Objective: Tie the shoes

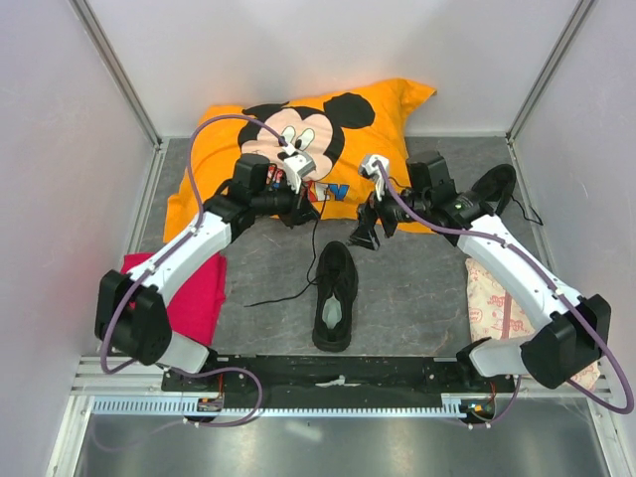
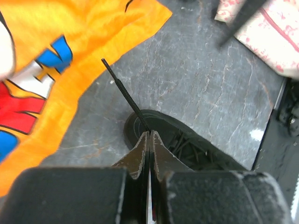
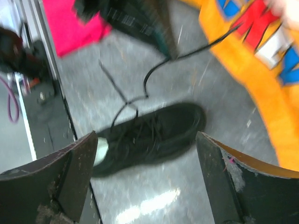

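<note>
One black shoe (image 1: pixel 335 298) lies on the grey mat between the arms, toe away from the bases; it also shows in the left wrist view (image 2: pixel 196 147) and the right wrist view (image 3: pixel 154 133). My left gripper (image 1: pixel 298 204) hangs above and behind the toe, shut on a thin black lace (image 2: pixel 124 91) whose end sticks out past the fingertips (image 2: pixel 142 144). The lace (image 1: pixel 317 234) runs up from the shoe to it. A second lace (image 1: pixel 273 296) trails left on the mat. My right gripper (image 1: pixel 370 234) is open and empty above the shoe. The other shoe (image 1: pixel 497 184) lies at the back right, partly behind my right arm.
An orange Mickey Mouse pillow (image 1: pixel 298 129) fills the back of the mat. A pink cloth (image 1: pixel 194 288) lies at the left under my left arm. A white and pink patterned bag (image 1: pixel 497 303) lies at the right. A black rail (image 1: pixel 328 373) runs along the near edge.
</note>
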